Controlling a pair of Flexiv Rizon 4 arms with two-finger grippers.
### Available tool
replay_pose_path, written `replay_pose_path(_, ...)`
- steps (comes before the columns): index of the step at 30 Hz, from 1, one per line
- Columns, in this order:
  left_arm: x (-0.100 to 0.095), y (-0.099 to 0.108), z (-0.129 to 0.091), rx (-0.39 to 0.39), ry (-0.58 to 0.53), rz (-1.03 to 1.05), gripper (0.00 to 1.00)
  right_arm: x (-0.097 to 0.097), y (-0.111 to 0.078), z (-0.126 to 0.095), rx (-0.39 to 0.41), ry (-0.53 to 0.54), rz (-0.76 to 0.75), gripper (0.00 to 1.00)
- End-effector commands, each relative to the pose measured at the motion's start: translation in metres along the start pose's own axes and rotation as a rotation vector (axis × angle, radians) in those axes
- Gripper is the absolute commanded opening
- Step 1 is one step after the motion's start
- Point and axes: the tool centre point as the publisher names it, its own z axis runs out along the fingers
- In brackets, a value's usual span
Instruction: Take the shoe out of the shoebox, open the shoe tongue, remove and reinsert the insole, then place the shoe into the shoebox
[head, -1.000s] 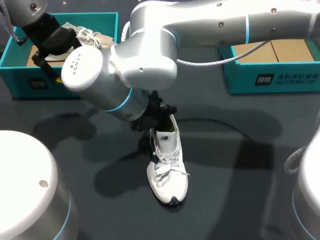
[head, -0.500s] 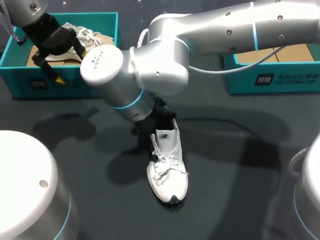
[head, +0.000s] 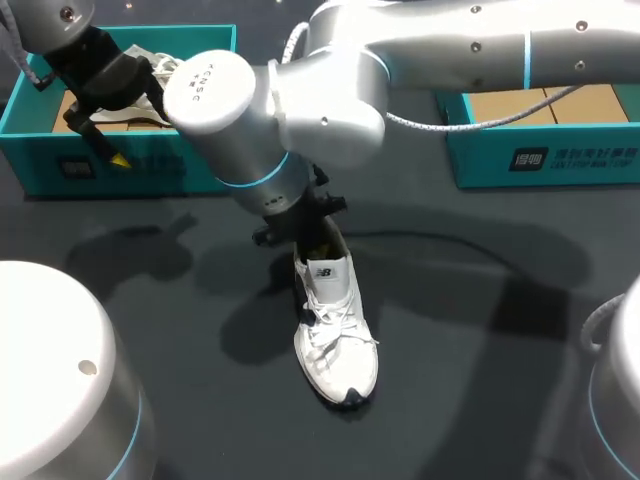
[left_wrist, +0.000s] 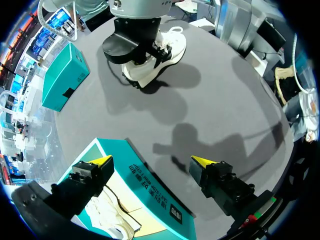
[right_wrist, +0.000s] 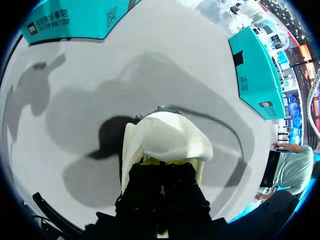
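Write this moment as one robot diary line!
white lace-up shoe: on dark grey table | right tool: at shoe's opening | left tool: open above teal cardboard shoebox edge

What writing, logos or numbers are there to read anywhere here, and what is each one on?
On the right arm's joint cap: a short row of dark letters, only partly readable.
On the right shoebox: a white logo and characters on its front, too small to read.
On the left shoebox: a dark label and white print, unreadable.
On the shoe: a dark tongue logo, "NB".
No legible numbers.
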Motion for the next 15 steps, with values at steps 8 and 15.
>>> replay_pose_path(8,0.000,0.000,0.000,-0.002,0.001,0.001,1.00,0.003,-0.022,0.050,0.117,0.174,0.036,0.00)
replay_pose_path(15,0.000,0.000,0.000,-0.002,0.001,0.001,1.00,0.000,-0.040,0.021,0.164,0.202,0.094,0.00)
